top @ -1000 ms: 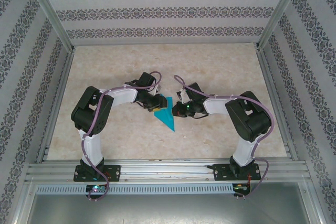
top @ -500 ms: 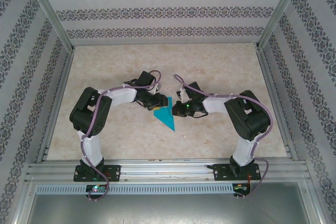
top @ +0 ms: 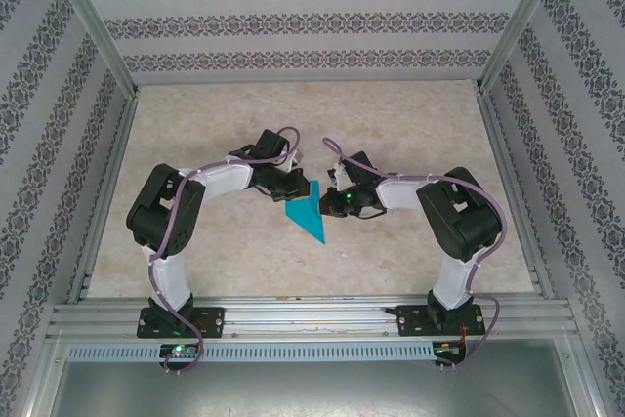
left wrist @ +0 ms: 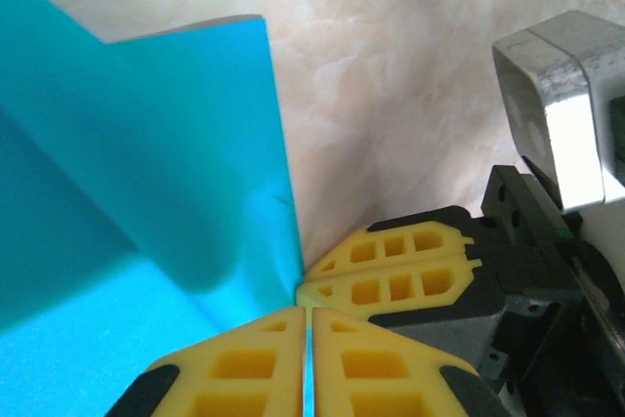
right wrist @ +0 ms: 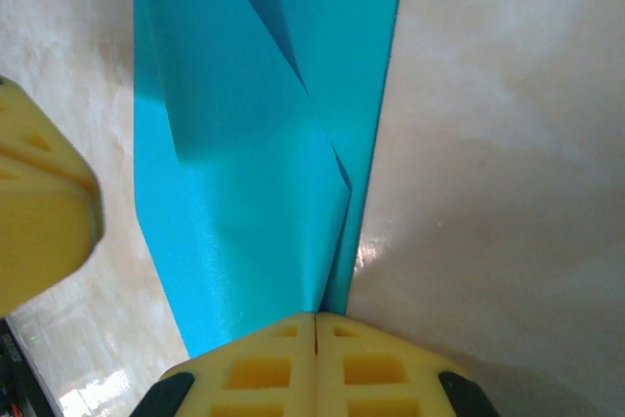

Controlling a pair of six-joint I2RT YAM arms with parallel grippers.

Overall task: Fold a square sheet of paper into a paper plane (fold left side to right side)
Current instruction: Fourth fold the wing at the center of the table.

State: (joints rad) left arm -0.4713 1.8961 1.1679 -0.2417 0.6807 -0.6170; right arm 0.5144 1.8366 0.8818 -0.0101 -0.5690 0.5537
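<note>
From above, top external view: both arms bolted at the bottom edge, elbows thrown outward, forearms turned in toward the middle of the marbled table [top: 410,124]. Left arm [top: 166,222] rising from lower left, right arm [top: 459,222] from lower right, a purple cable looped along each. Left gripper [top: 302,188] and right gripper [top: 329,202] almost tip to tip at frame centre, at the upper edge of the sheet of paper [top: 309,217], folded to a teal wedge pointing to lower right. Striped patterned walls and aluminium rails on all sides; upper part of the sheet hidden under the gripper bodies.

Left wrist view: left gripper [left wrist: 308,344] at bottom centre, yellow fingers nearly closed above the sheet of paper, a thin teal sliver of it showing through the gap. Sheet across the left half, one flap raised and shading the layer beneath. Right gripper [left wrist: 317,280] entering from the right, tips against the sheet's right edge.

Right wrist view: right gripper [right wrist: 314,324] at bottom centre, fingers closed flat against each other, creased edge of the sheet of paper [right wrist: 254,163] running down into the seam at the tips and pinched there. Left gripper [right wrist: 44,207] a blurred yellow block at the left edge. Bare table [right wrist: 508,144] across the right half.
</note>
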